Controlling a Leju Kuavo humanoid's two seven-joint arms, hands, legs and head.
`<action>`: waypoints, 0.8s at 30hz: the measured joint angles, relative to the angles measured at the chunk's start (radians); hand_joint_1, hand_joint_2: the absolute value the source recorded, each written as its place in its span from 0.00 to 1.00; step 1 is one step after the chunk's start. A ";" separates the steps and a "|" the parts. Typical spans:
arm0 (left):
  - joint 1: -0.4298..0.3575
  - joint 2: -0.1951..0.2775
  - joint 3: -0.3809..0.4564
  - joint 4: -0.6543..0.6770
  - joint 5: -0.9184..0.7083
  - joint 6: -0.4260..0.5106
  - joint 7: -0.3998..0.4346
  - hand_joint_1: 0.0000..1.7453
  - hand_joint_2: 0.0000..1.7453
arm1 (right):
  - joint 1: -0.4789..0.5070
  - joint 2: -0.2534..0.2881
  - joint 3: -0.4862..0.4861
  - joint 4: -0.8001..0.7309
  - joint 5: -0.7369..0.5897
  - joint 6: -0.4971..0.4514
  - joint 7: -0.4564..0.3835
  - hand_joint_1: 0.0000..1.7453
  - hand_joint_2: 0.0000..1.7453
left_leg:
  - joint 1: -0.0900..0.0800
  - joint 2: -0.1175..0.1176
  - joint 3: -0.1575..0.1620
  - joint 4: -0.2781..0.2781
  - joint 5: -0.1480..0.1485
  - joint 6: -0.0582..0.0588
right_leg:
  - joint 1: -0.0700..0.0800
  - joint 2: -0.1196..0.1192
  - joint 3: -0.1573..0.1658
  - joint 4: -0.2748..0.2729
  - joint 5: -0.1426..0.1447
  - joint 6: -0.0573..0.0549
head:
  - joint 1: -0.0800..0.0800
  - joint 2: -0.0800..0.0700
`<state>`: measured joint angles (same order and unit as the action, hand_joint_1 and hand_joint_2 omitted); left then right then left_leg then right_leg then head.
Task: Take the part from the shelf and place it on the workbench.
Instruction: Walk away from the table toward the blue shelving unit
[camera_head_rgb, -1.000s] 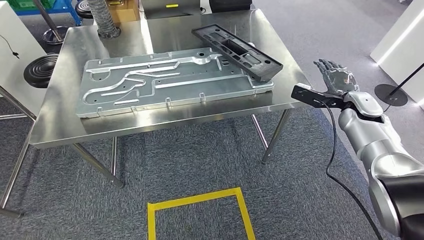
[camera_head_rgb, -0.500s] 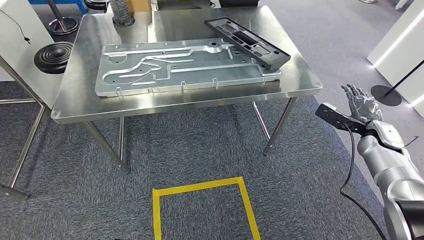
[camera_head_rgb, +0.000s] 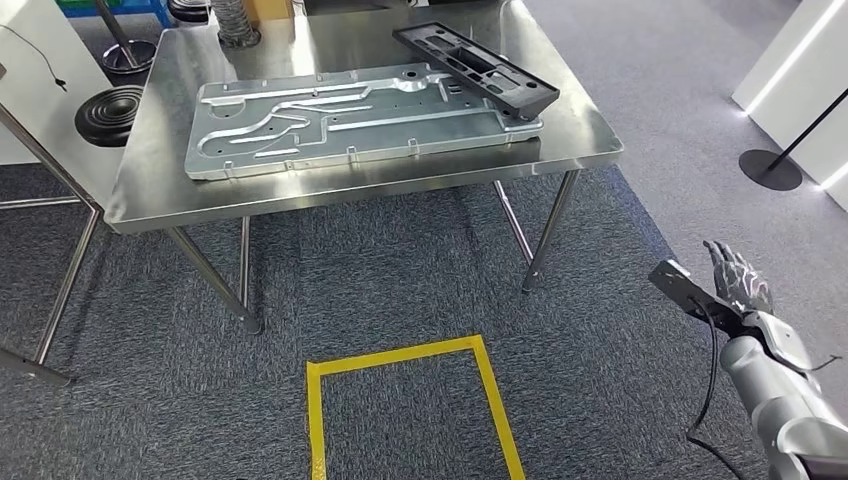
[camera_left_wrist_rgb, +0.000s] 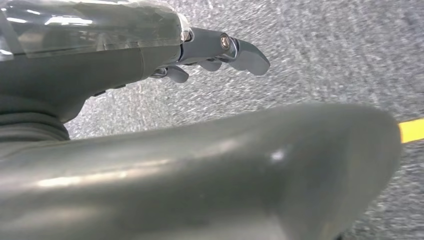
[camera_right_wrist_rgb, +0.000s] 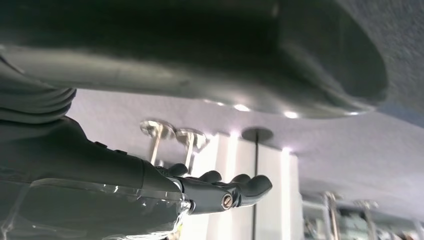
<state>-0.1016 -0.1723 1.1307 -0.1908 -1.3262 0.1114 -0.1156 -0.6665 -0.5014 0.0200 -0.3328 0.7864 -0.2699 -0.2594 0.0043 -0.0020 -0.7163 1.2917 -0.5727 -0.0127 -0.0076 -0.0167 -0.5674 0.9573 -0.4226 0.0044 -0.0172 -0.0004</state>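
Lowered and drawn back since 1 second ago, the right hand hangs near the right edge of the head view, in the air well above the floor and well apart from the table; before, it was raised just beside the table's right end. It holds nothing, its fingers extended and a little apart, and the right wrist view shows the same dark fingers straight with nothing between them. The whole view has also shifted between frames, so the camera itself has moved. On the steel table, the black part lies at the far right, tilted, resting across the right end of a large silver metal plate with raised ribs and channels. That plate lies flat along the middle of the table. In the left wrist view, the left hand hangs over the carpet with its fingers loosely extended and nothing in its grasp. A yellow tape square marks the carpet on the near side of the table. At far left a round black base sits on the floor, and a second round black stand base sits on the floor to the right.
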 joint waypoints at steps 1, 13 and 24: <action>0.001 0.001 0.000 0.000 0.000 0.000 0.000 0.00 0.00 | 0.014 0.003 -0.010 0.001 -0.006 0.000 -0.003 0.00 0.00 | 0.000 0.000 0.017 -0.005 0.011 -0.002 | 0.000 0.000 -0.010 0.004 0.005 0.002 | 0.000 0.000; -0.001 0.004 0.000 0.000 0.004 0.002 0.000 0.00 0.00 | 0.193 0.093 -0.179 0.019 -0.087 -0.001 -0.022 0.00 0.00 | 0.003 -0.002 0.164 -0.289 0.111 0.059 | -0.007 0.008 -0.124 0.224 -0.108 0.059 | 0.000 0.000; 0.001 0.004 0.001 0.000 0.004 0.009 0.002 0.00 0.00 | 0.312 0.209 -0.304 0.057 -0.150 0.061 0.016 0.00 0.00 | -0.002 0.001 0.120 -0.283 0.152 0.021 | 0.007 0.005 0.044 0.016 -0.052 0.014 | 0.000 0.000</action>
<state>-0.1006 -0.1680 1.1315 -0.1907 -1.3227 0.1202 -0.1141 -0.3548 -0.2925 -0.2837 -0.2759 0.6359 -0.2089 -0.2438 0.0022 -0.0007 -0.5961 1.0082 -0.4210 0.0081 -0.0004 -0.0117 -0.5232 0.9731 -0.4748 0.0186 -0.0172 -0.0003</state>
